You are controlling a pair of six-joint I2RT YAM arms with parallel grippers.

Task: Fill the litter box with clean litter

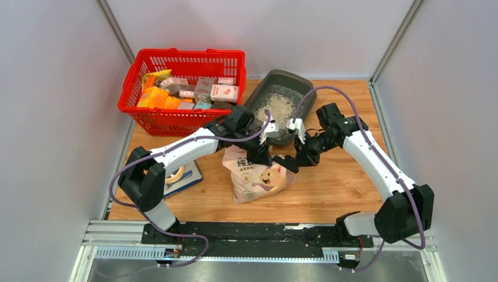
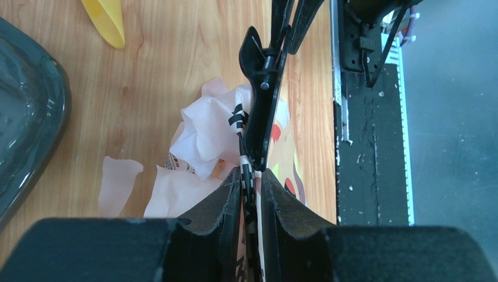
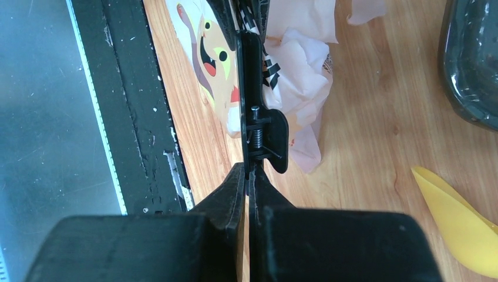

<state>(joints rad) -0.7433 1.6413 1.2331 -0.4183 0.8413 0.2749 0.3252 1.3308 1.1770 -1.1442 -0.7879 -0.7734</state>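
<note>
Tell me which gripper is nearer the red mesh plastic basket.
Left. The left gripper is over the pink-beige printed bag's top, on the side towards the red mesh plastic basket; the right gripper is on the bag's far side, pinching a black clip.

top external: hung high above and behind the arm bases [image 1: 157, 226], looked down over the whole table [image 1: 335, 188], far off | left wrist: sat close above bag [image 2: 202, 132] and clip [image 2: 261, 117], looked along the clip | right wrist: equally close, faced the opposite way | shared by both wrists: bag, clip, scoop [image 2: 108, 23], litter box [image 2: 35, 111] rim
</note>
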